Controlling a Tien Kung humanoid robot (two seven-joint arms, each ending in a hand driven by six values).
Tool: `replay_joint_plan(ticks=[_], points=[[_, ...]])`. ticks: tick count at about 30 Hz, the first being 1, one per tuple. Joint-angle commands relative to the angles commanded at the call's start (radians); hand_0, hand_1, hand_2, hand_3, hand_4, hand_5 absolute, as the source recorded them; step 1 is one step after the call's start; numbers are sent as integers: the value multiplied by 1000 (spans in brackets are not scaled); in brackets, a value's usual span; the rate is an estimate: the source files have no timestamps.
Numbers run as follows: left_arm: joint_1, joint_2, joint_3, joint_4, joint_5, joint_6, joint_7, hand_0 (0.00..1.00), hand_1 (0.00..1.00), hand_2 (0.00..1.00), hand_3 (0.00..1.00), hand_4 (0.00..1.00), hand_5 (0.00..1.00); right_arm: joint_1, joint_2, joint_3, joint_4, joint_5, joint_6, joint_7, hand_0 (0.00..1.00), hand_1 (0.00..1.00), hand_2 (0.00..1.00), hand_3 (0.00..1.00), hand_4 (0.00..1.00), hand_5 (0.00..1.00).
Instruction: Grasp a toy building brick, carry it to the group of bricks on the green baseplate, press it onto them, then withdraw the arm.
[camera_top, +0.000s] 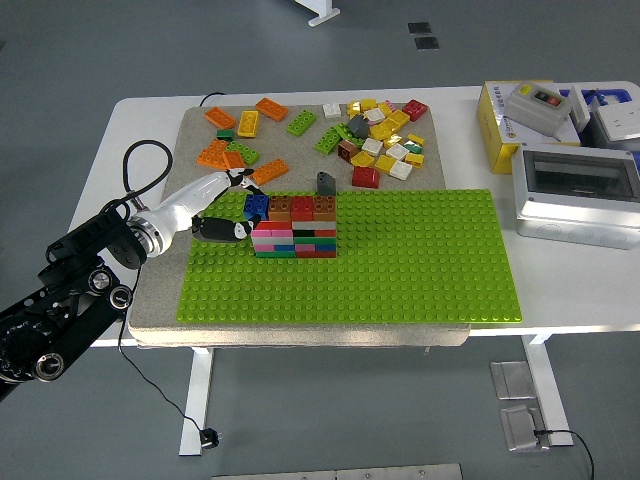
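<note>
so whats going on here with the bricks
The robot's left hand holds a blue brick at the top left corner of the stacked brick block on the green baseplate, apparently pressing it on. Loose bricks lie on the mat behind. The right arm is out of view.
</note>
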Motion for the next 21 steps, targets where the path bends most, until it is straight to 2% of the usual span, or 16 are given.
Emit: replay_joint_plan(ticks=[21], points=[[-7, -7, 13, 14, -6, -2, 0, 970, 978, 993, 532, 522, 231, 2, 0, 5, 0, -10, 0, 2, 778, 766, 813, 817, 576, 998]])
